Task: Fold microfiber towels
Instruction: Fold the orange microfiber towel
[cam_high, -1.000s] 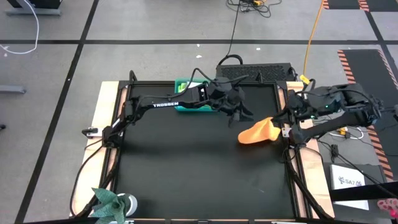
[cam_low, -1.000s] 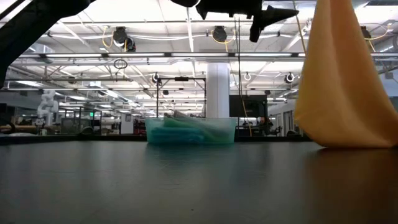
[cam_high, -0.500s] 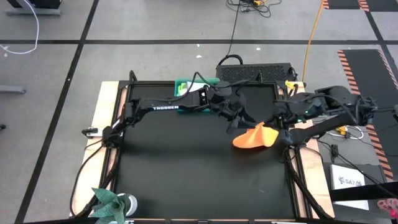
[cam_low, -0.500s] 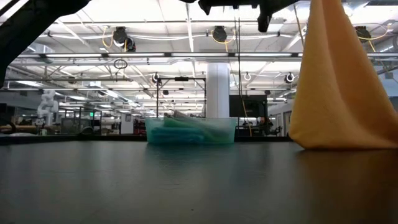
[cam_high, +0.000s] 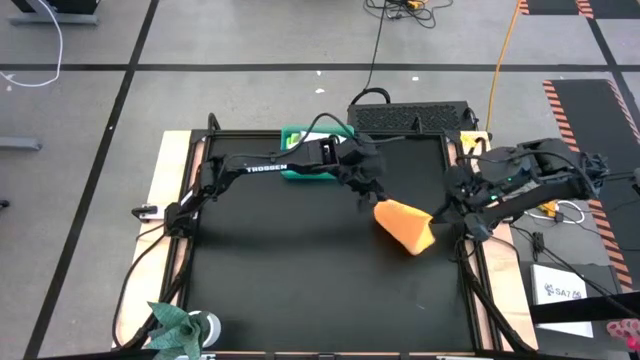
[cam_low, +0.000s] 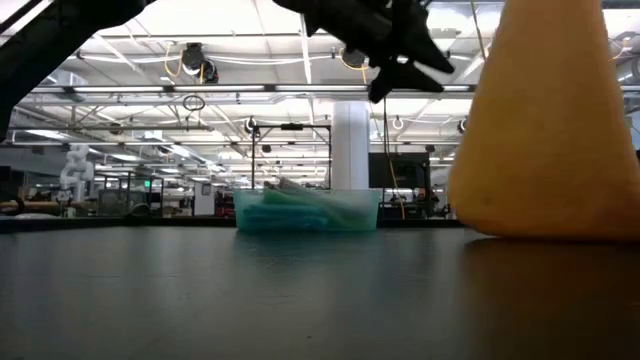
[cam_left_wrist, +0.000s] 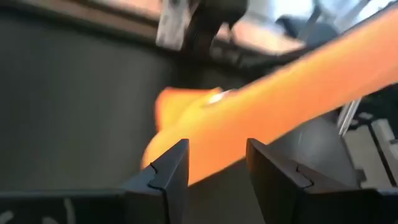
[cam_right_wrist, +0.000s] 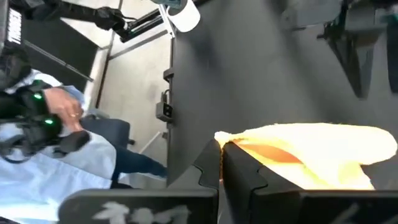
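An orange-yellow microfiber towel (cam_high: 405, 227) hangs as a cone at the table's right, its lower edge (cam_low: 540, 232) resting on the black mat. My right gripper (cam_high: 449, 208) is shut on its upper end. My left gripper (cam_high: 371, 196) is open and tipped downward just left of the towel. In the left wrist view its two fingers (cam_left_wrist: 171, 171) frame the towel (cam_left_wrist: 261, 106), which lies beyond their tips. A teal bin (cam_high: 300, 165) at the table's far edge holds more cloths (cam_low: 300, 205). My right gripper pinches the towel's upper end (cam_right_wrist: 239, 144) between its two shut fingers, coming slanting down from the table's right side. The towel spreads downward from the hold, and its lower edge (cam_low: 540, 232) rests on the mat. One layer or several, I cannot tell.
A crumpled teal-green cloth (cam_high: 175, 325) lies at the near left corner beside a white object. The bin stands at the far edge behind the left arm. Bare black mat (cam_high: 300, 260) stretches across the middle. A person (cam_right_wrist: 62, 130) stands beyond the table's edge.
My left gripper has tipped downward and come a little toward the towel. My right gripper has turned at the wrist. The towel's free part has swung from pointing toward the table's left to pointing toward its near edge, and its foot has slid left on the mat.
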